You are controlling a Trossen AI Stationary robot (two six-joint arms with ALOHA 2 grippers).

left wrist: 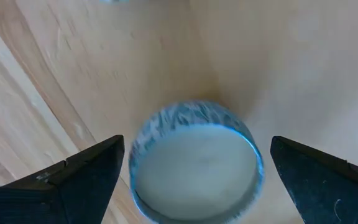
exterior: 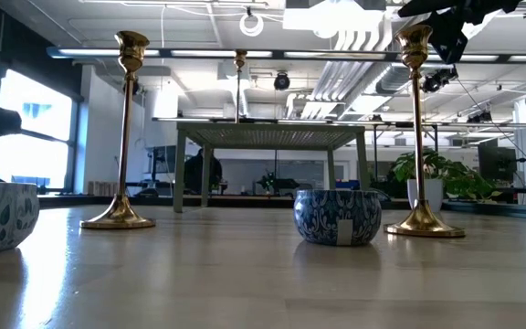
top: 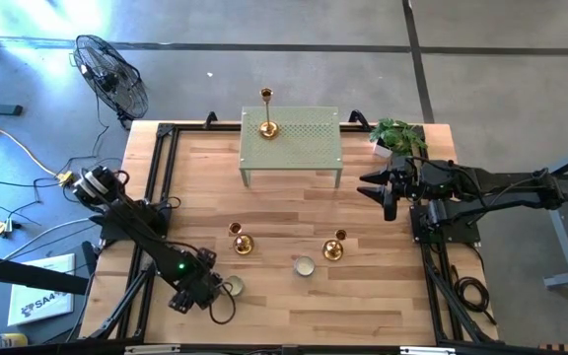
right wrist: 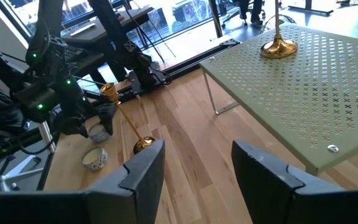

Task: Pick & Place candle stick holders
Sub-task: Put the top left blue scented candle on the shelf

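One gold candlestick (top: 267, 126) stands by its round base on the green perforated stand (top: 304, 148) at the far middle. Two more stand upright on the table, one left of centre (top: 242, 244) (exterior: 126, 128) and one right of centre (top: 334, 248) (exterior: 418, 128). My left gripper (top: 220, 287) (left wrist: 197, 142) is open near the table's near edge, pointing down, its fingers on either side of a blue-white candle tin (left wrist: 194, 165) without touching it. My right gripper (top: 378, 187) (right wrist: 194, 168) is open and empty, above the table's right side, pointing left.
A second blue-white tin (top: 305, 266) (exterior: 338, 217) sits between the two table candlesticks. A potted plant (top: 399, 136) stands at the far right corner. Bare wood lies between the stand and the candlesticks. A fan (top: 111, 74) stands on the floor beyond the table.
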